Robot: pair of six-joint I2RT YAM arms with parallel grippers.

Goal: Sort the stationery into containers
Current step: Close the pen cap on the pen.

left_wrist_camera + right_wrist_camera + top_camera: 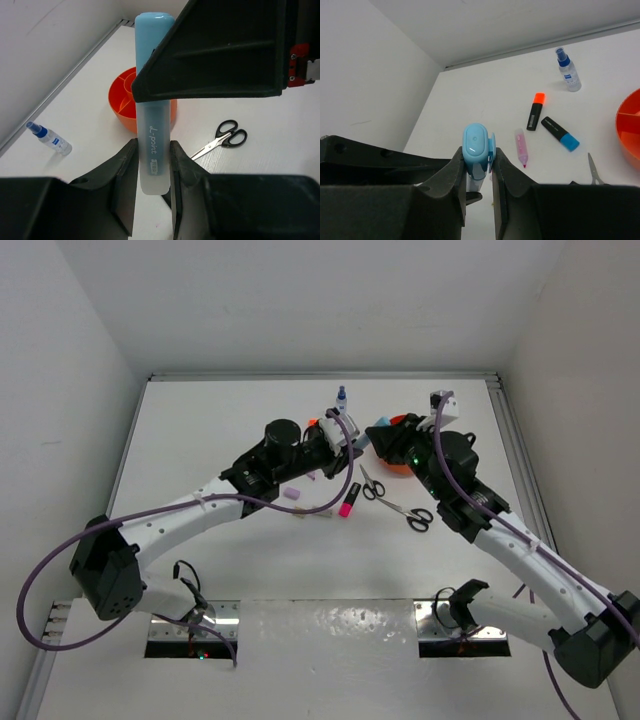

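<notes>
Black left gripper (154, 162): pinches the frosted barrel of the pale-blue marker (151, 45).
Black right gripper (479, 167): nipped onto the same marker's cap end.
Marker: held above the bench (260, 120), near the orange tub (121, 102).
Advice: let one gripper release fully first, then lower the marker into a compartment, clear of the rim.

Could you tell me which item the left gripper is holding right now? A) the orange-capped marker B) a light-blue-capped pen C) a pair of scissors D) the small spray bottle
B: in the left wrist view the left gripper is closed on the frosted barrel of the light-blue-capped pen, while the scissors and the spray bottle lie on the table.
</notes>
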